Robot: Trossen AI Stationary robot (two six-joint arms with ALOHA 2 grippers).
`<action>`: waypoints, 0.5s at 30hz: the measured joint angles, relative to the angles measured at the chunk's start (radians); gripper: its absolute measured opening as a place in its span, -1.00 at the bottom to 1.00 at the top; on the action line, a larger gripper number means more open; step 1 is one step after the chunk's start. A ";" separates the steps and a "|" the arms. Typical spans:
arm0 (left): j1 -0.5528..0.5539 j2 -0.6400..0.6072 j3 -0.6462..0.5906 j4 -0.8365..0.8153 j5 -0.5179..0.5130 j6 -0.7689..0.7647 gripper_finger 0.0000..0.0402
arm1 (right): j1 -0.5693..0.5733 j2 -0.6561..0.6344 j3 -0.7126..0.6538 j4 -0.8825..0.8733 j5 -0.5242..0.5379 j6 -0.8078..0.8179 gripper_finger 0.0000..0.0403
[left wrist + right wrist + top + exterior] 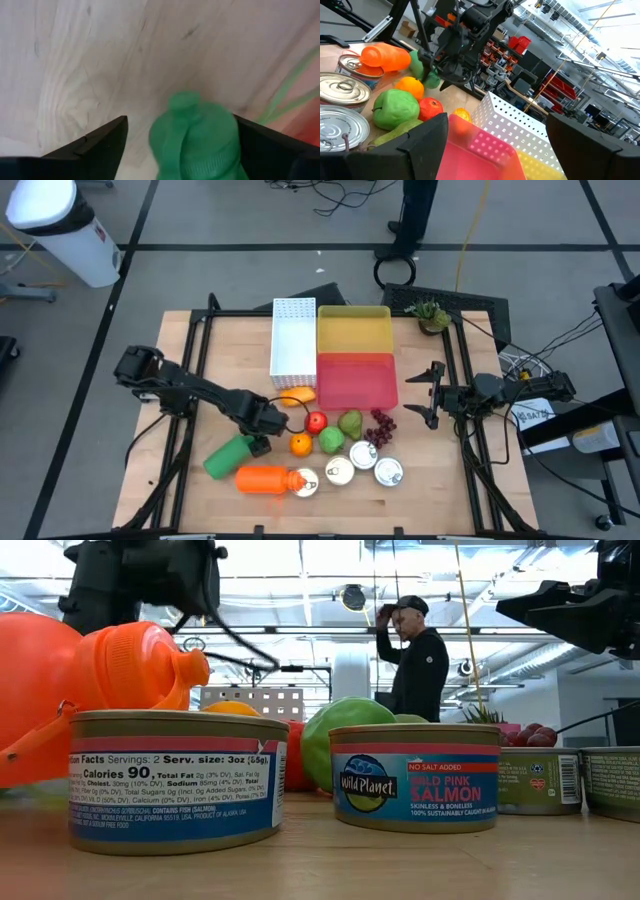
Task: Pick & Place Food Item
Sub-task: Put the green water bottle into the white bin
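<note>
While the wooden bench (180, 360) carries everything, I describe from the big things down to the small ones. At the far middle stand three containers side by side: a white perforated bin (294, 335), a yellow bin (353, 328) and a red bin (357, 380) just near of the yellow one. I think they are placed there as goals for the food, because they are within reach of both my arms.

Near of the bins the food lies in a tight group: an orange bottle (262, 478) on its side, a green bottle (229, 455) on its side, then cans (339, 471) in a row, a green apple (331, 441), a pear (350, 422), a red tomato-like fruit (316, 421), an orange (300, 444) and dark grapes (382, 426).

My left fingers (262, 432) are low over the cap end of the green bottle, on the left of the group. They are spread apart, one on each side of the cap, and they do not clamp it; which food item is meant, I cannot tell.

My right fingers (432, 393) wait at the right of the red bin, also spread apart and holding nothing.
</note>
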 joint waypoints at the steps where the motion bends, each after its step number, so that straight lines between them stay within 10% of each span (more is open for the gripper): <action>1: 0.000 0.008 0.000 -0.010 0.003 0.011 0.60 | 0.000 0.000 0.000 0.000 0.000 0.000 0.57; 15: 0.046 -0.103 0.000 -0.020 -0.014 0.016 -0.66 | 0.000 0.000 0.000 0.000 0.000 0.000 0.57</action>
